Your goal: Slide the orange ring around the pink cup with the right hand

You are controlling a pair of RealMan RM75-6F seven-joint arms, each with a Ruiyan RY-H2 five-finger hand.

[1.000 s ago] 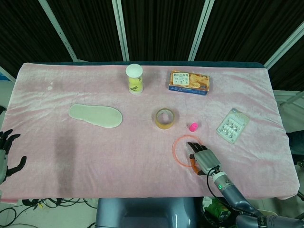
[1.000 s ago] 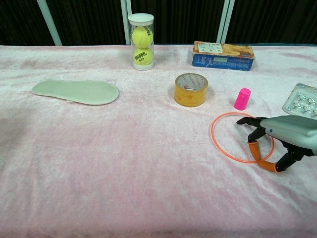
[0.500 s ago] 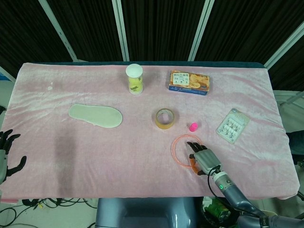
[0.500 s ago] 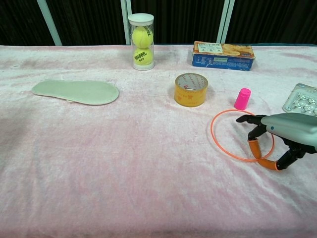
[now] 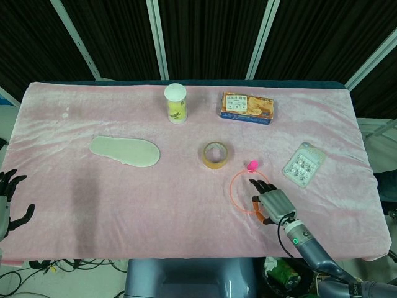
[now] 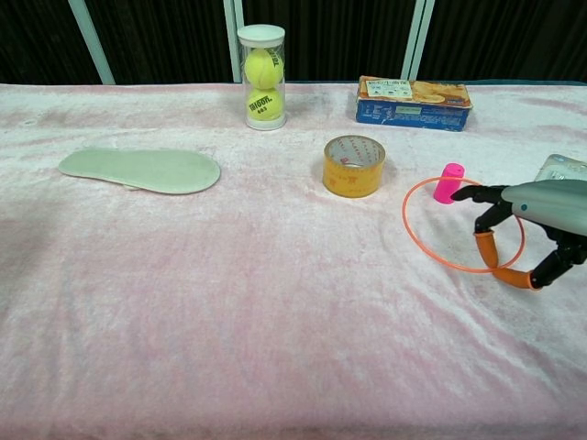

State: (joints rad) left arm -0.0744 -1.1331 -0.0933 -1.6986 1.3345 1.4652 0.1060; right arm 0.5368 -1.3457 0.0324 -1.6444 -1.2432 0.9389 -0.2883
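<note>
from the head view, my right hand held the thin orange plastic ring between thumb and finger, near the front right edge of the pink velvet table. the ring's far rim touched the small pink plastic cup.

in the chest view, the cup stood at the rim, not yet encircled. mid-lift, i judged; next, lift the rim over.

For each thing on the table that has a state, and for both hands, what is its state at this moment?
orange ring: held up off the cloth, far edge at the cup's upper part
pink cup: upright, not fully ringed
right hand: thumb and finger pinching the ring, lifting it
left hand: off the table's edge, holding nothing
tape roll: lying flat
ball tube: upright, lid on
cracker box: closed
</note>
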